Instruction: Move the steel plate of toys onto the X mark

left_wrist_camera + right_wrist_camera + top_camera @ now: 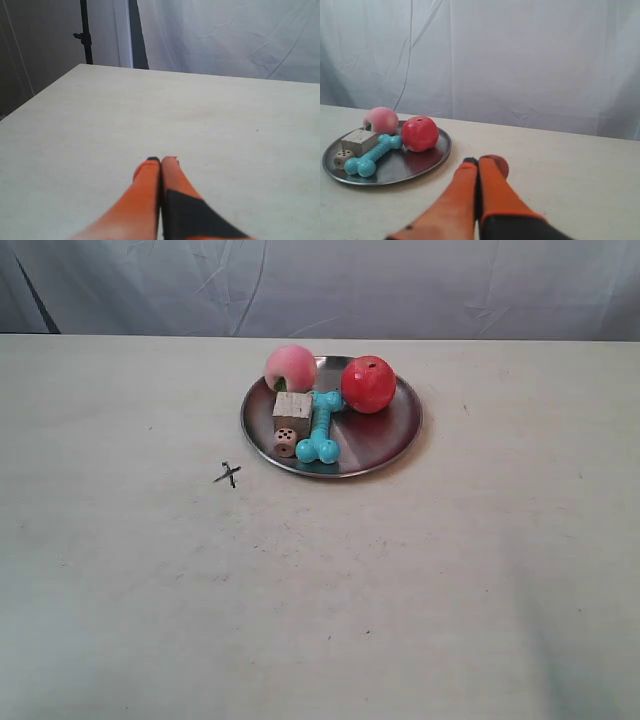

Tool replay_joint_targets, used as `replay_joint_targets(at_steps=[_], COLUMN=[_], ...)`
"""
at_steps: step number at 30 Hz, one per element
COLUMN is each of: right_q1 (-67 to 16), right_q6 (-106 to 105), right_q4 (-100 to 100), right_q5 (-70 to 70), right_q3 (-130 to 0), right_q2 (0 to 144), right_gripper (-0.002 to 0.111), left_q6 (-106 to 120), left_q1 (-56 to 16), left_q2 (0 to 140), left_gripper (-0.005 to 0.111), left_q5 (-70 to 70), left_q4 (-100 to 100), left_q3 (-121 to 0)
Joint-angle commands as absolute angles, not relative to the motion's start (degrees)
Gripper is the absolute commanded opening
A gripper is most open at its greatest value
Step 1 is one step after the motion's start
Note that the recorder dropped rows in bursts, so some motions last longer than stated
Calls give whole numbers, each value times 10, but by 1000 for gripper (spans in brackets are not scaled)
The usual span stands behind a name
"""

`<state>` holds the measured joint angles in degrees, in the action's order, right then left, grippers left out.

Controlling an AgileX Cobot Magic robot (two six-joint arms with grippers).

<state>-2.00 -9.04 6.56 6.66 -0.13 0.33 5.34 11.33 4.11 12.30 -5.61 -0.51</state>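
Observation:
The steel plate (385,445) (422,167) lies on the pale table, back of centre. It holds a pink ball (290,368) (381,120), a red ball with a hole (368,384) (420,133), a turquoise bone (322,427) (372,155), a wooden cube (292,411) (359,141) and a small die (285,440) (340,159). The X mark (229,475) is on the table just outside the plate's rim, towards the exterior view's left. My right gripper (479,160) is shut and empty, raised high over the table, well in front of the plate and not touching it. My left gripper (161,160) is shut over bare table. Neither gripper shows in the exterior view.
A wrinkled white cloth backdrop (330,285) hangs behind the table's far edge. A dark stand (86,32) rises past the table corner in the left wrist view. The table top (330,590) stretches wide in front of the plate.

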Motion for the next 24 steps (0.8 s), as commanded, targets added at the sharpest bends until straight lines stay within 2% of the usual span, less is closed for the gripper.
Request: replay_joint_targets(at_steps=[1,5,7,9,11,24], right_q1=[-18,-18,-18,-18,-18,-18], right_q6=[-90,-90,-70,-6,-4,0], right_q4=[65,66,135,323,398,406], right_q5=[62,51,0,-69,-96,-96], right_q3=[0,0,0,0,0,0], right_q2=[0,0,0,0,0,0], right_gripper=[-1,-1,-1,-1,-1,-1], left_q6=[51,51,51,51,51,51], left_q1=[114,114,114,114,114,114], left_q2=[26,13,13,13,13,13], left_gripper=[0,0,0,0,0,0], left_q5=[120,120,120,116,116,116], left_q4=[-53,-53,-53,-53,-53,-49], left_q3=[-2,-2,-2,-2,-2,-2])
